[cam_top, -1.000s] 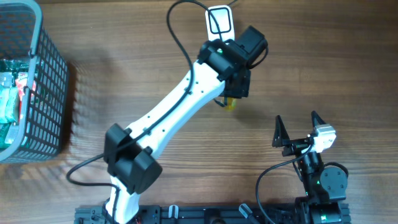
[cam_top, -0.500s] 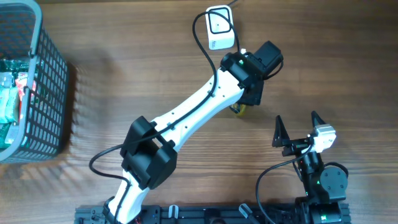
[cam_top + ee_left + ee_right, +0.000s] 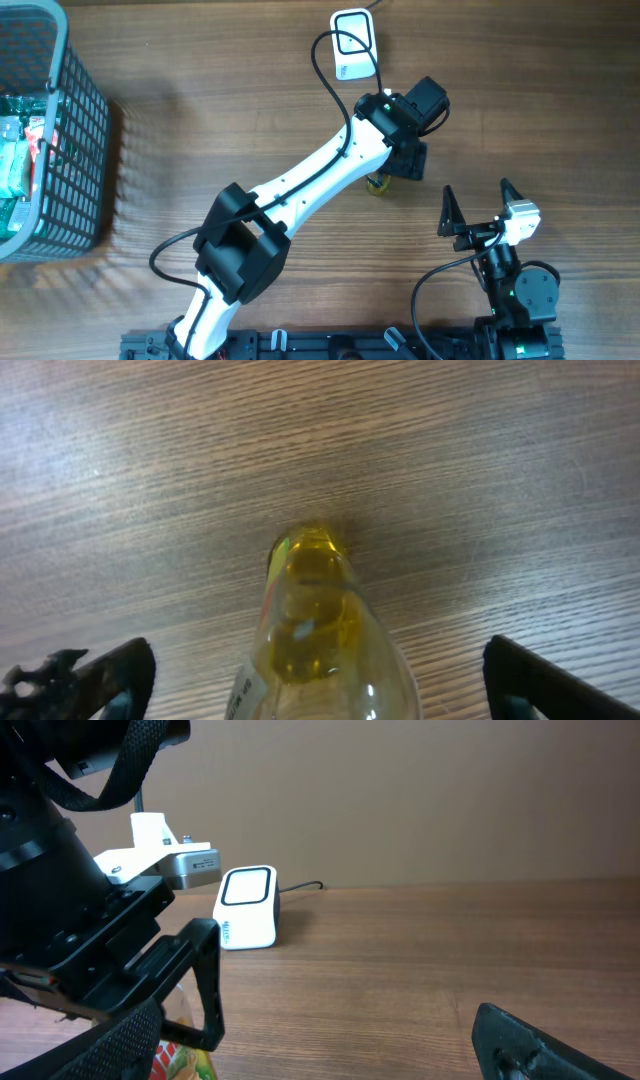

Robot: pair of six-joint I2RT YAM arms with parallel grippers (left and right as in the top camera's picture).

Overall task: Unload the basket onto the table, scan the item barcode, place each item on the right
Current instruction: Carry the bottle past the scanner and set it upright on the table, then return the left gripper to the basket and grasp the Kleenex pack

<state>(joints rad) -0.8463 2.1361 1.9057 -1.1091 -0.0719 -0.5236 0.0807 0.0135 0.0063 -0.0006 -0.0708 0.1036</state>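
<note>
On the wood-grain table (image 3: pixel 200 60), before a brown wall (image 3: pixel 400 800), left fingers (image 3: pixel 100 675) and right fingers (image 3: pixel 540 1052) stand apart.

A mock shop checkout for robots: a white barcode scanner (image 3: pixel 352 43) and a shopping basket (image 3: pixel 62 120) of packets (image 3: pixel 14 165) sit on a wooden table (image 3: pixel 200 90) with 2 robot arms (image 3: pixel 310 180).

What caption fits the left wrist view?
Left gripper, jaws wide, straddling a yellow bottle on a wood table.

Left arm (image 3: pixel 310 178): white links, black joints, black cable; right arm (image 3: pixel 520 290) black.
</note>
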